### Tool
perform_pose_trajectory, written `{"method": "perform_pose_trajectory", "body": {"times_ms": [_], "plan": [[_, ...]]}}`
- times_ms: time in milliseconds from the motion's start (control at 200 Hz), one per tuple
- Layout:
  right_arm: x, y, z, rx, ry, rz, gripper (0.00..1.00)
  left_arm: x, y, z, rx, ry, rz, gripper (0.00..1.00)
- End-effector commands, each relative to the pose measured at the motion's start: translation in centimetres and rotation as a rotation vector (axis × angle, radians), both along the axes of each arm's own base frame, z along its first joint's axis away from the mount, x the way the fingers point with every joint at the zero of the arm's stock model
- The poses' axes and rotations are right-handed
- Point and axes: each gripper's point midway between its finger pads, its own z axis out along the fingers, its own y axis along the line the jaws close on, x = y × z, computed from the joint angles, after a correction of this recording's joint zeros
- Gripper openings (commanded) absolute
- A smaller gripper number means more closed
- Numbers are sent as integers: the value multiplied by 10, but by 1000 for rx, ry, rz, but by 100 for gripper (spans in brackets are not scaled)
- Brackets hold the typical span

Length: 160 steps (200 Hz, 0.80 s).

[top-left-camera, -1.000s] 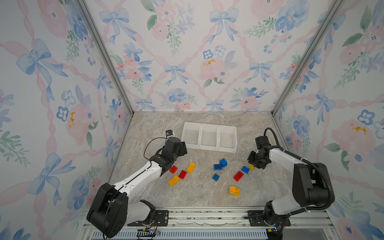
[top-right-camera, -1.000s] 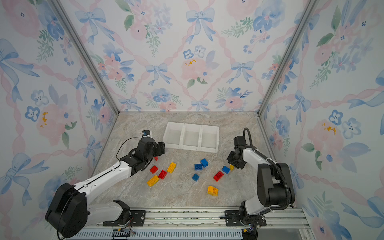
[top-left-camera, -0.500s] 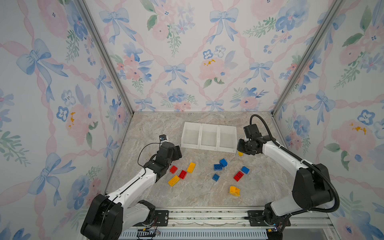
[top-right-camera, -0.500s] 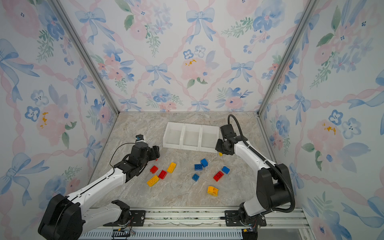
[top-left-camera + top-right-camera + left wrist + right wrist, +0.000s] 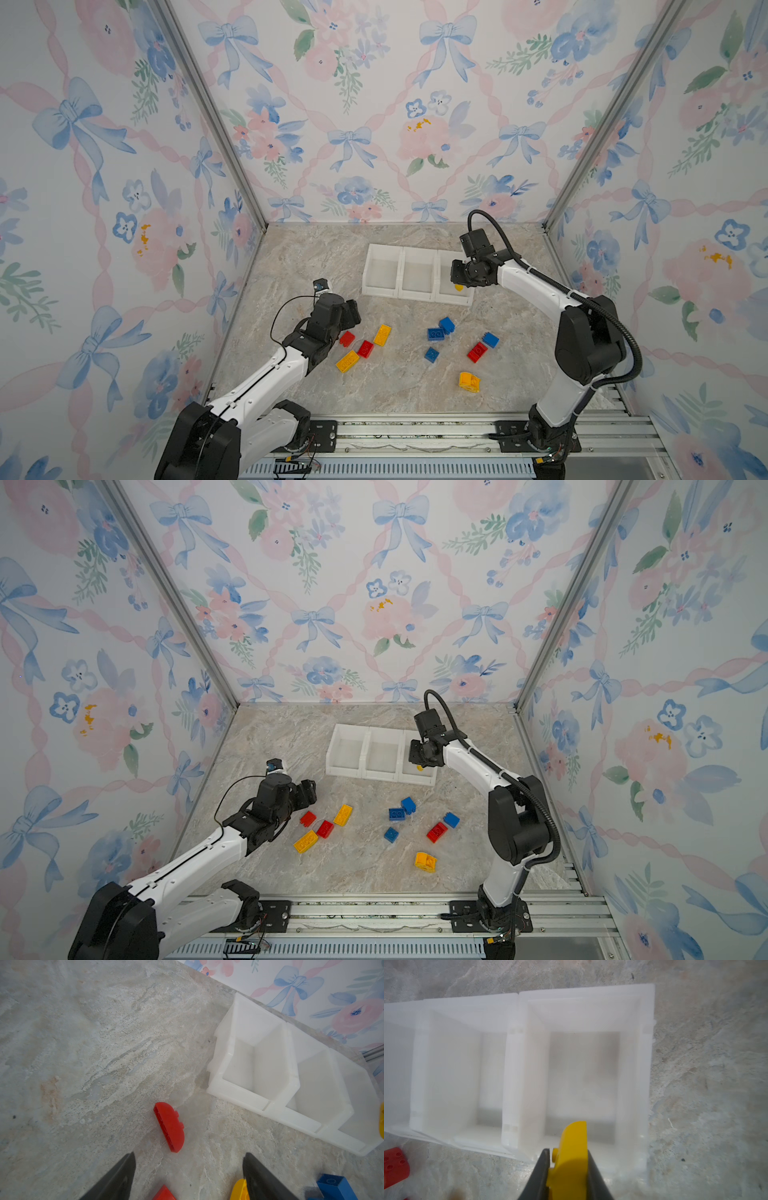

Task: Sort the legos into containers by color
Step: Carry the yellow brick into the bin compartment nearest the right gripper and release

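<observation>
Marble-patterned floor slab [image 5: 316,257], grey-beige, evenly lit. Three walls [image 5: 374,124] rise from its left, rear and right edges — all papered with blue bows, pink ribbons and flowers. Aluminium posts [image 5: 208,108] stand at its two rear corners; a slotted metal rail [image 5: 415,432] runs along its front edge

Robot test cell, lab-type setup: floral-bow wall panels [image 5: 374,124] on alu frame posts [image 5: 209,112], marble-look tabletop [image 5: 316,257], left arm [image 5: 266,376] & right arm [image 5: 536,286] mounted on alu rail [image 5: 415,430] at the front edge.
</observation>
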Motion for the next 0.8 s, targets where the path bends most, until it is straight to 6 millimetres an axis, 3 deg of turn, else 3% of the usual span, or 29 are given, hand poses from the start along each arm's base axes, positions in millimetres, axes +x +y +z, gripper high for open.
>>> {"method": "perform_pose_trajectory", "body": {"times_ms": [0, 215, 360, 575, 795], "plan": [[14, 4, 0, -16, -19, 17, 24, -4, 3, -2, -18, 5, 14, 83], [22, 7, -14, -35, 5, 32, 30, -5, 4, -6, -12, 20, 16, 83], [22, 6, -17, -40, 17, 34, 42, -5, 5, -7, -13, 22, 19, 84], [18, 6, -11, -27, 19, 45, 47, -3, 5, -5, -8, 19, 27, 84], [0, 7, -2, -8, 34, 93, 51, 2, 4, -5, 4, 27, 27, 84]]}}
